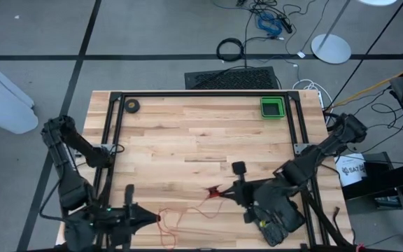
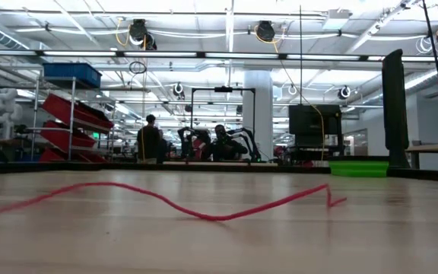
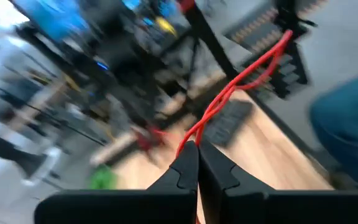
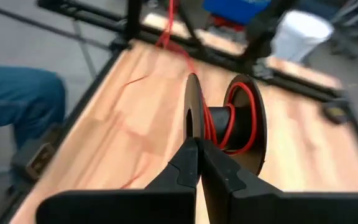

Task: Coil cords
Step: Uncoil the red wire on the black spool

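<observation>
Even, bright overhead light falls on the wooden table (image 1: 187, 133) in the high view, with only faint, soft shadows under the arms. In the low view, ceiling strip lights (image 2: 226, 53) across the upper frame glare white, the near tabletop along the bottom is out of focus, and the red cord (image 2: 204, 215) reads soft. The left wrist view is heavily smeared by motion blur, especially its upper left, while the right wrist view is sharper at centre and blurred toward its edges.

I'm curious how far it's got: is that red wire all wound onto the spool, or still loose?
Partly wound. A few turns sit on the spool, held in the right gripper, but much red wire lies loose across the table.
</observation>
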Controlling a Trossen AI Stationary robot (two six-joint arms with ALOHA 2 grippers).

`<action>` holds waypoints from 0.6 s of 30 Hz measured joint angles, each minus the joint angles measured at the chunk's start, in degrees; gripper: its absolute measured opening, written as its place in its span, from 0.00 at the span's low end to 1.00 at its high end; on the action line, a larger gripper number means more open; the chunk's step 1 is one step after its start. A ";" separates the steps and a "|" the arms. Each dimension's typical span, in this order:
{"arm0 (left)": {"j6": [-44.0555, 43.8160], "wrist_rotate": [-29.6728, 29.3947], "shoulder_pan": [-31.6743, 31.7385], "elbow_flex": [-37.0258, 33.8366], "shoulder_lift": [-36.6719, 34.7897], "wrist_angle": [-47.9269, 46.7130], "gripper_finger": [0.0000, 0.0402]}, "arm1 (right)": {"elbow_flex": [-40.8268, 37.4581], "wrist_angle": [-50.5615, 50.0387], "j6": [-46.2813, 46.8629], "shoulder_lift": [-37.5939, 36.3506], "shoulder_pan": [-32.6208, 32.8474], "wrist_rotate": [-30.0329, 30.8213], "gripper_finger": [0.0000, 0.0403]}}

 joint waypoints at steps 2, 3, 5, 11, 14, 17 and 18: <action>4.26 -3.48 -0.44 0.00 0.00 4.58 0.00 | 0.00 1.15 -0.03 1.74 -1.45 -4.50 0.00; 5.91 -5.18 -0.62 0.00 0.00 6.46 0.00 | 0.00 1.88 -0.08 2.64 -2.17 -6.46 0.00; 8.34 -7.75 -0.86 0.00 0.00 8.95 0.00 | -0.01 3.99 -0.12 4.60 -3.67 -10.13 0.00; 8.38 -8.83 0.34 0.00 0.24 9.88 0.00 | -0.02 13.38 -1.85 11.58 -8.01 -23.73 0.00; 8.33 -8.83 2.28 0.00 1.08 9.93 0.00 | -0.02 20.20 -2.26 15.05 -9.60 -31.13 0.00; 8.21 -8.79 4.46 0.00 2.15 9.64 0.00 | -0.02 26.32 -2.35 17.60 -10.57 -37.71 0.00; 8.22 -8.79 5.23 0.00 2.56 9.67 0.00 | -0.02 28.10 -2.37 18.10 -10.69 -39.33 0.00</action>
